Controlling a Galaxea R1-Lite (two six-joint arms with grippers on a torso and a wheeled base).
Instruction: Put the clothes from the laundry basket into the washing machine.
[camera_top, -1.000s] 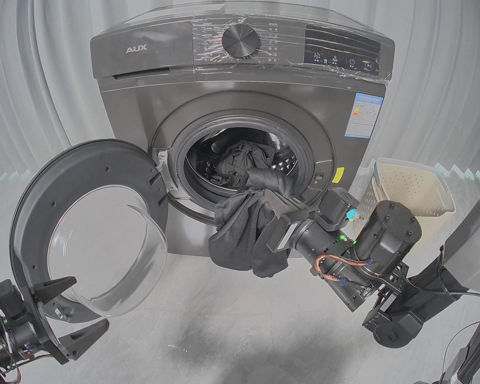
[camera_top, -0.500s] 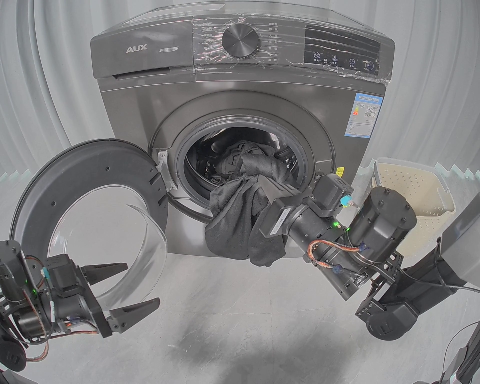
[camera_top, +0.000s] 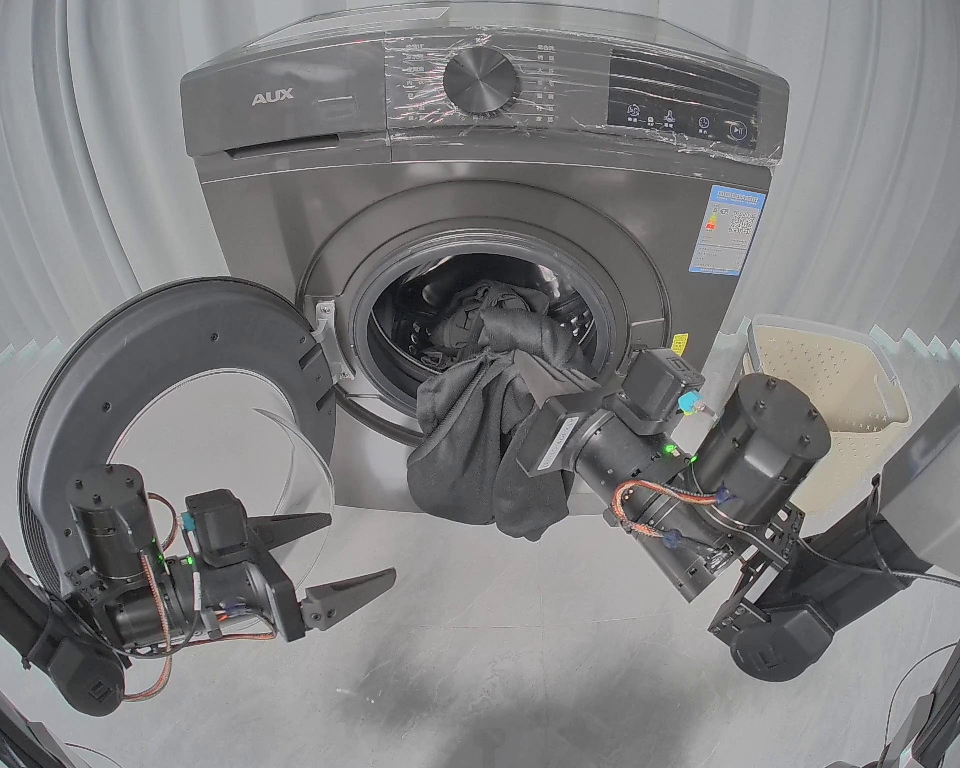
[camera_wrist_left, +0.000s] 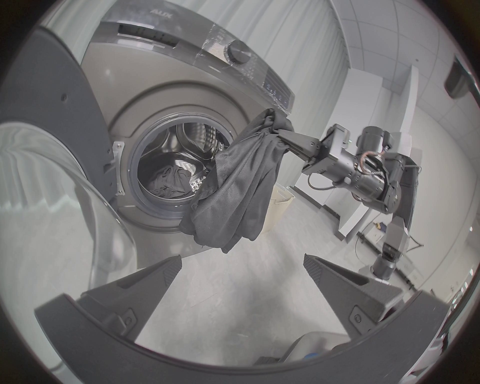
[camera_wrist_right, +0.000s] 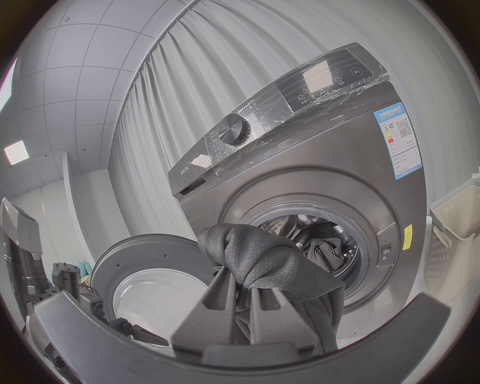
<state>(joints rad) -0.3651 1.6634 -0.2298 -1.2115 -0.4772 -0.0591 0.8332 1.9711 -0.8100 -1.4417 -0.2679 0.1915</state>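
Clothes (camera_top: 478, 318) inside washing machine (camera_top: 280, 210)

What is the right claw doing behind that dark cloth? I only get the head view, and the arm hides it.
Observer: The right wrist view shows the right claw shut on a bunched fold of the dark cloth.
Operator: Is it inside yet?
Observer: No. The left wrist view shows it hanging from the claw in front of the washing machine's opening, apart from the clothes lying in the drum.
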